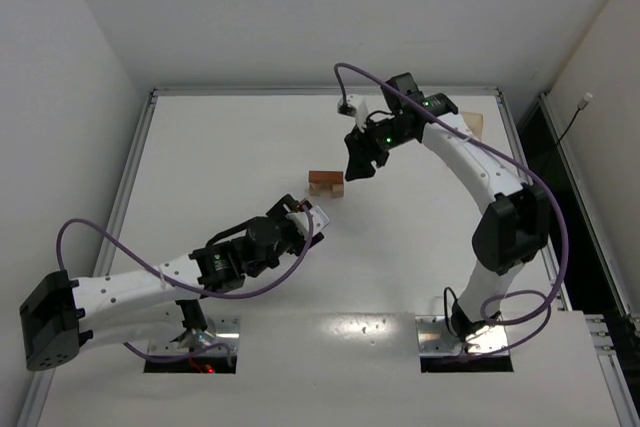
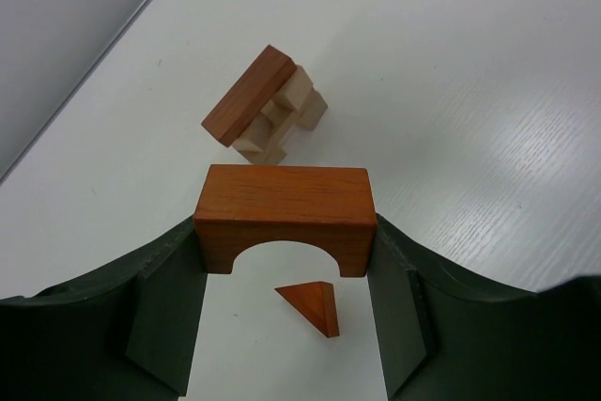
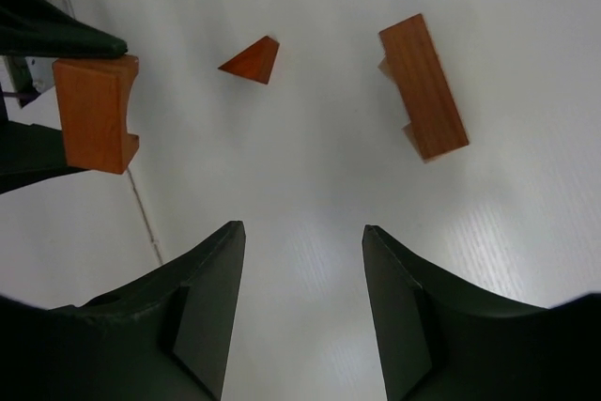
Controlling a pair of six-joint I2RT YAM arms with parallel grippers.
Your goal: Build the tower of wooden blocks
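The wood block tower [image 1: 326, 184] stands mid-table: a reddish-brown bar [image 2: 249, 94] lying on tan blocks [image 2: 293, 115]. It also shows in the right wrist view [image 3: 423, 84]. My left gripper [image 1: 300, 219] [image 2: 285, 232] is shut on a reddish-brown arch block [image 2: 285, 216] [image 3: 94, 112], held above the table a little short of the tower. A reddish-brown triangle block [image 2: 312, 305] [image 3: 252, 60] lies on the table under the arch. My right gripper [image 1: 357, 169] [image 3: 302, 232] is open and empty, hovering just right of the tower.
A flat light-tan tray [image 1: 472, 125] lies at the back right, partly hidden by the right arm. A raised metal rim [image 1: 140, 147] edges the white table.
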